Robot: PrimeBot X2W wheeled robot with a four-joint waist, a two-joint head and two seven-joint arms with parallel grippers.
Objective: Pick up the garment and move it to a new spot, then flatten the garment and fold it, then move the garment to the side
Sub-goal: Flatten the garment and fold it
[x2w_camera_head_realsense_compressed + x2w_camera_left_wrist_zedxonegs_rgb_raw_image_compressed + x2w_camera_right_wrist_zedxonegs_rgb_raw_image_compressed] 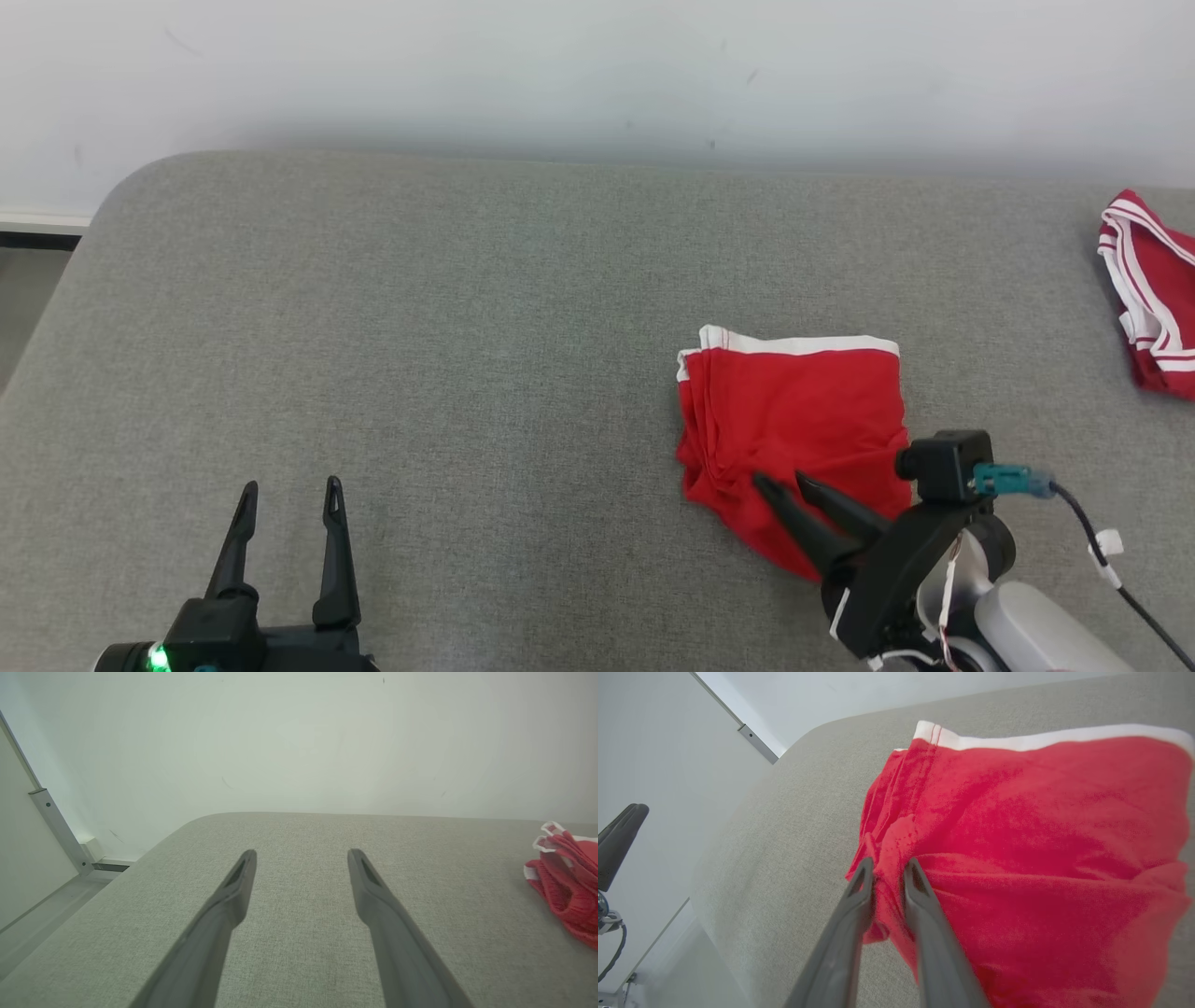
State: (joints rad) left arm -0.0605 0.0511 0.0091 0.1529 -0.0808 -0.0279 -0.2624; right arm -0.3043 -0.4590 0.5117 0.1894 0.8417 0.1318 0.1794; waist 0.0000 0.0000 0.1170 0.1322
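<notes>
The garment (794,411) is a folded pair of red shorts with a white waistband, lying right of centre on the grey padded table (420,327). My right gripper (782,479) is above its near left part. In the right wrist view the two fingers stand close together, slightly open in front of the red garment (1017,835), with my right gripper (889,865) near the cloth's left edge. My left gripper (291,485) stands open over bare table at the lower left, well apart from the garment. The left wrist view shows my left gripper (302,854) holding nothing, with the garment (565,896) at its right edge.
A second red garment with white stripes (1148,289) lies bunched at the table's far right edge. A pale wall (597,75) runs along the far side of the table. The table's rounded far left corner (140,177) drops to the floor.
</notes>
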